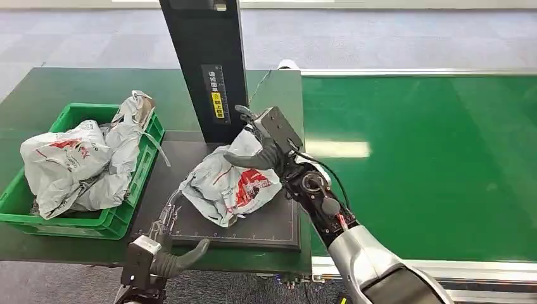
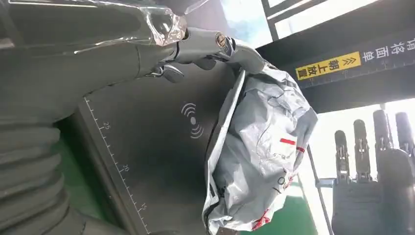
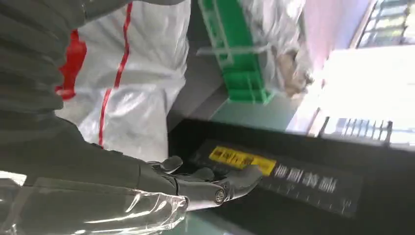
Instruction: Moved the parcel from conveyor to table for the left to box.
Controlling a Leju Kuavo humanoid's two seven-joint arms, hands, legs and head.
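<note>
A grey-white plastic parcel (image 1: 231, 183) with red print lies crumpled on the black weighing pad (image 1: 272, 221). My right hand (image 1: 269, 142) is at the parcel's far right side. Its thumb lies across the top of the bag and its fingers (image 1: 246, 114) are stretched out away from it, gripping nothing. The right wrist view has the same hand (image 3: 195, 183) with straight fingers beside the parcel (image 3: 137, 73). My left hand (image 1: 168, 253) hovers open at the pad's near left corner, its fingertips touching the parcel. In the left wrist view its thumb (image 2: 195, 44) points toward the parcel (image 2: 259, 152).
A green crate (image 1: 136, 171) holding several similar parcels (image 1: 69, 161) stands left of the pad. A black post (image 1: 209, 57) with a yellow label rises behind the pad. The green conveyor belt (image 1: 430, 164) runs along the right.
</note>
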